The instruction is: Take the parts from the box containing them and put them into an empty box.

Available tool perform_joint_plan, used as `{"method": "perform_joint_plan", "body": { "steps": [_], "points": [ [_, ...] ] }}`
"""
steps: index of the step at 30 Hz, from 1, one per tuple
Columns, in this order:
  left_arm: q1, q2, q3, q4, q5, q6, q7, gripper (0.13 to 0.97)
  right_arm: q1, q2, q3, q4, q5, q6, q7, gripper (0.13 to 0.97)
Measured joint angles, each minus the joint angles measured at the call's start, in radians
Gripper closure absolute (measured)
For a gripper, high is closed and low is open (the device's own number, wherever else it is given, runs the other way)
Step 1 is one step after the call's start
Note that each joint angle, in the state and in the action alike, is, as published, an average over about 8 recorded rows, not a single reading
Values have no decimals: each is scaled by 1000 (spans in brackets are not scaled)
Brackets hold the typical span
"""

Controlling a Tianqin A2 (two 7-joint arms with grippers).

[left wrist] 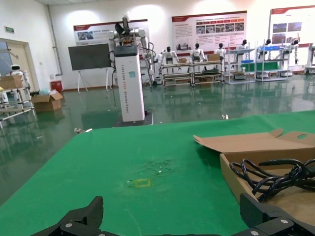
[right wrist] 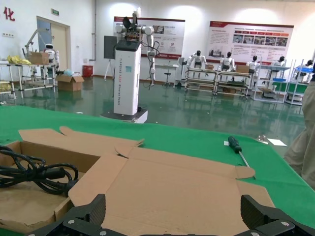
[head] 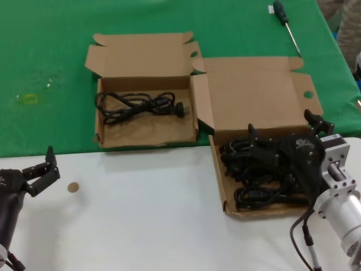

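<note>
The wider, shallow box (head: 219, 186) stands at the right with its broad lid (head: 254, 96) laid back, and several black cord bundles (head: 254, 195) are piled in its tray. My right gripper (head: 282, 129) hovers open over that pile, nothing between its fingers; the right wrist view shows it (right wrist: 174, 212) looking across the lid (right wrist: 182, 187). The narrower box (head: 148, 135) at the left holds one looped black cord (head: 141, 104), which the left wrist view shows as a coil (left wrist: 275, 177). My left gripper (head: 51, 166) waits open over the white table at the near left.
A green-handled screwdriver (head: 285, 22) lies on the green mat behind the wide box. A small brown disc (head: 73, 187) sits on the white table near my left gripper. A person (head: 350, 22) stands at the far right edge.
</note>
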Motion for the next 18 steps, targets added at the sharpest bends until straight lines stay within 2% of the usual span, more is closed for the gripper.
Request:
{"method": "perform_joint_plan", "body": {
  "steps": [18],
  "points": [
    [0, 0, 0, 0, 0, 0, 0, 132, 0, 0, 0, 0, 0, 0, 0, 129]
  ]
}}
